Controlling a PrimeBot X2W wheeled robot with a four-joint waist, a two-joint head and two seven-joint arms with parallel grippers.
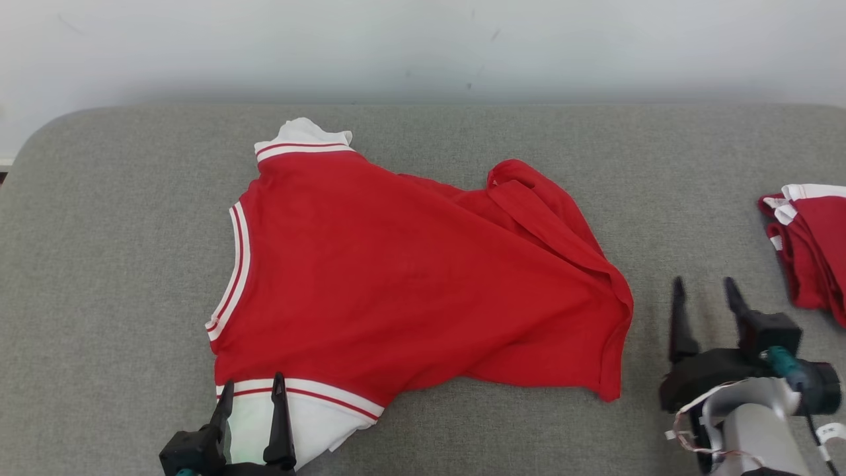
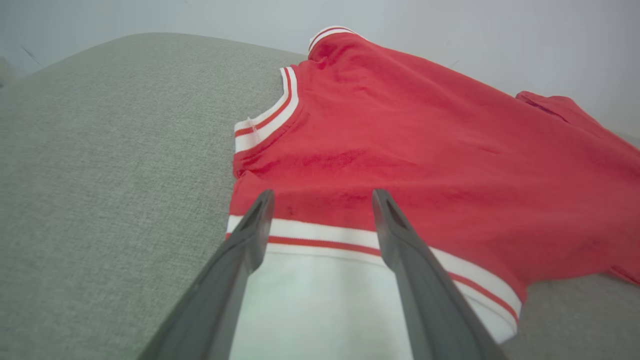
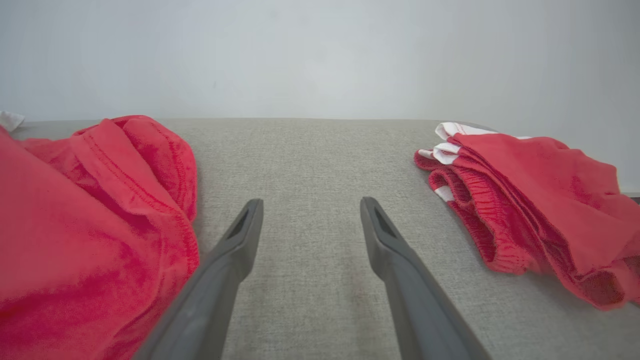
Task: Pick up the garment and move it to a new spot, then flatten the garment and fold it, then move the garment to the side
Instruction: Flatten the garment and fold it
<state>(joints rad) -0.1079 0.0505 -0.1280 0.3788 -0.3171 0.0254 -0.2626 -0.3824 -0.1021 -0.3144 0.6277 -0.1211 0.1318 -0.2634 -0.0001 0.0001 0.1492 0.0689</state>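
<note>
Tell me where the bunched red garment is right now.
In the head view the bunched red garment lies at the far right edge of the grey surface, just right of the right claw and well apart from the spread garment.

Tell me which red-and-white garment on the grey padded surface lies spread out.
The red shirt with white striped trim beneath the left gripper; the other red garment sits bunched at the right edge.

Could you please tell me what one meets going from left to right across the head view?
Spread red garment → right gripper → folded red clothes. The left gripper overlaps the garment's near-left edge, so I leave it out of the order.
</note>
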